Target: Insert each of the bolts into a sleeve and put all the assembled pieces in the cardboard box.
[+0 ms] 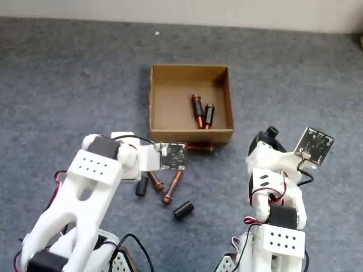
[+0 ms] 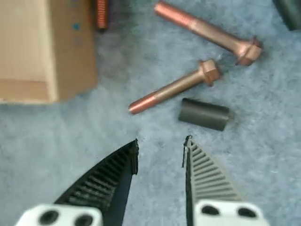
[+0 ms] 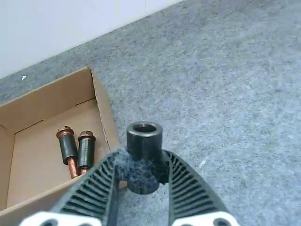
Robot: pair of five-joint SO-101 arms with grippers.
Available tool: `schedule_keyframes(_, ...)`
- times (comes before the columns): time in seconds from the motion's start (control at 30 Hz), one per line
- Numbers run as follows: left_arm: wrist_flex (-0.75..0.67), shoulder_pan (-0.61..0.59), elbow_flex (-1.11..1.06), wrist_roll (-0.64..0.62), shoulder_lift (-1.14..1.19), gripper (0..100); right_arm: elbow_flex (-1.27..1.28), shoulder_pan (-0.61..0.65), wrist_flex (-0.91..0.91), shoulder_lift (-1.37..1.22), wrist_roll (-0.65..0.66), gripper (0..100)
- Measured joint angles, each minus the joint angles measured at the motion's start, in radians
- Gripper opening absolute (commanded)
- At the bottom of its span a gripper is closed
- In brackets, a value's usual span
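Clamping in the right gripper [image 3: 141, 162] a black sleeve [image 3: 144, 139], short, upright, hollow end showing, near the cardboard box [image 3: 102, 108], two sleeved copper bolts [image 3: 68, 149] lying side by side inside, left gripper [image 2: 161, 149] parted over grey carpet [image 2: 56, 141], near a bare bolt [image 2: 176, 87] and loose sleeve [image 2: 203, 114]

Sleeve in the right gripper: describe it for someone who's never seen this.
Find the cardboard box; near one side wall the right gripper is shut on a black sleeve. It alone is held upright, empty bore up, while the assembled pieces in the box lie flat with bolts through them.
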State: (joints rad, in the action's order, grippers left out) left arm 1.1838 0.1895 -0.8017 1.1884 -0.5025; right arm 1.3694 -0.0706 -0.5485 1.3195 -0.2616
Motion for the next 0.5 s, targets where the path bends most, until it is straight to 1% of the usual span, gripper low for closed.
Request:
schedule_keyframes(0.1, 0.000, 0.032, 0.000, 0.002, 0.046, 18, 0.000, -0.003, 0.000, 0.000, 0.000, 0.5)
schedule_keyframes(0.4, 0.000, 0.126, -0.005, -0.038, 0.060, 18, 0.000, -0.002, 0.000, 0.000, 0.000, 0.5)
schedule_keyframes(0.5, -0.060, 0.141, -0.052, -0.038, 0.060, 18, 0.000, -0.002, 0.000, 0.000, 0.000, 0.5)
